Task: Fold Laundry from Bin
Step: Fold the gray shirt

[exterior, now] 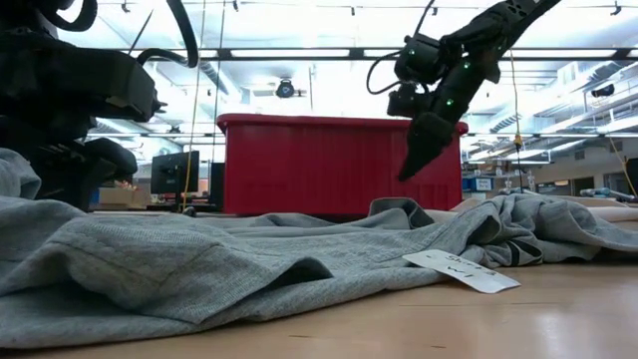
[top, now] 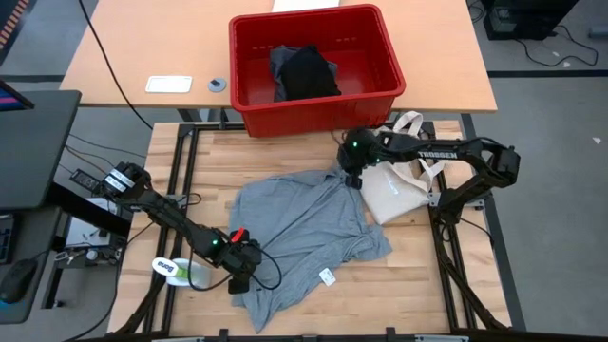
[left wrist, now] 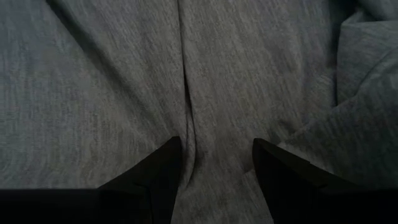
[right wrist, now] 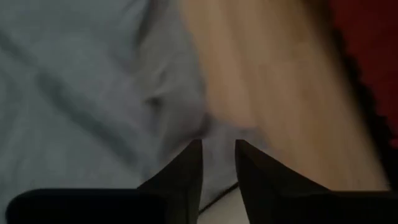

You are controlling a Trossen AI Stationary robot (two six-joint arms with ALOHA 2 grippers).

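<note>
Left wrist view: left gripper (left wrist: 214, 165) fingers apart around a grey T-shirt (top: 304, 228) ridge; right gripper (right wrist: 217, 163) slightly parted (empty); fold may slip out.

One grey T-shirt (top: 304, 233), one bin (top: 316, 68), perhaps two garments (top: 304, 71) inside.
</note>
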